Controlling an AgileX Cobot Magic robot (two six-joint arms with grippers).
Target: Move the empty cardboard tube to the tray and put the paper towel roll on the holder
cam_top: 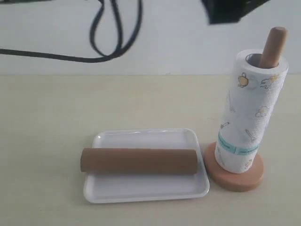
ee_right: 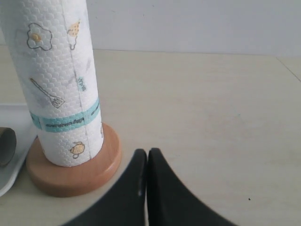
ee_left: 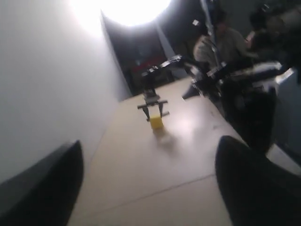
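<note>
The brown cardboard tube (cam_top: 138, 161) lies lengthwise on the white tray (cam_top: 146, 189); its end (ee_right: 5, 146) and a tray corner (ee_right: 9, 176) show in the right wrist view. The printed paper towel roll (cam_top: 249, 110) stands on the wooden holder, around the pole (cam_top: 273, 46), resting on the disc base (cam_top: 235, 176). My right gripper (ee_right: 147, 153) is shut and empty, beside the holder base (ee_right: 70, 176) and clear of the roll (ee_right: 59, 80). My left gripper (ee_left: 150, 162) is open with nothing between its fingers, aimed away from the table.
Black cables (cam_top: 101, 33) hang against the white wall behind the table. A dark arm part (cam_top: 230, 9) shows at the exterior view's top edge. The left wrist view shows a far room with a yellow block (ee_left: 156, 121) and dark equipment (ee_left: 244, 75).
</note>
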